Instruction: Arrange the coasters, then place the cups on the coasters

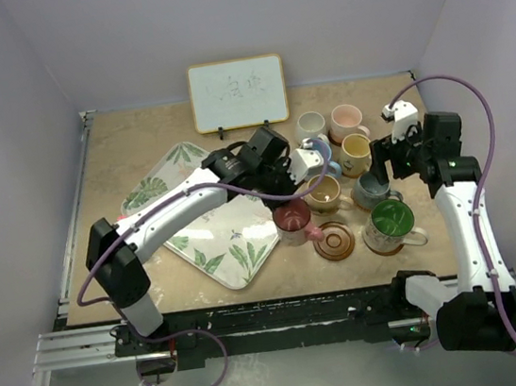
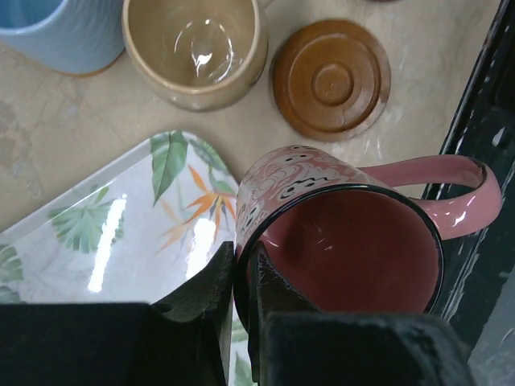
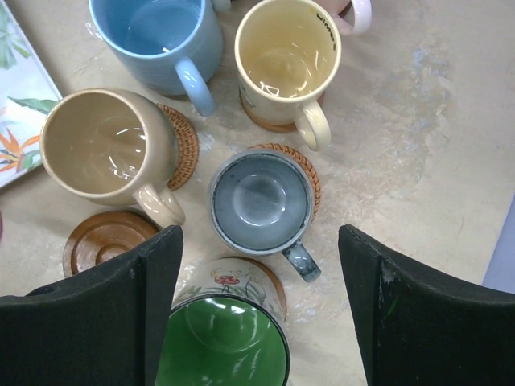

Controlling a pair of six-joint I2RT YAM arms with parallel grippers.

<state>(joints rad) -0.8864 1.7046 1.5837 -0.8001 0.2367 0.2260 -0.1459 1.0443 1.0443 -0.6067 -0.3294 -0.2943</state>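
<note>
Green cup point(image 3: 221, 346): nearest, on its own coaster.
Bare coaster point(image 2: 331, 79): free on the counter point(image 3: 418, 161), between the green cup and the red cup point(image 2: 346, 241).
Left jaws: clamped tight on the red cup's rim, one finger inside; the cup is in the air over the tray's right edge.
Right jaws: spread wide, holding nothing, above the grey cup point(image 3: 261, 201) on its coaster.
Open room: bare counter right of the grey cup.
Farther: tan cup point(image 3: 105, 145), yellow cup point(image 3: 286, 56) and blue cup point(image 3: 153, 32), close together.

Black-and-white arms point(image 1: 184, 207), purple cables point(image 1: 494, 133)
</note>
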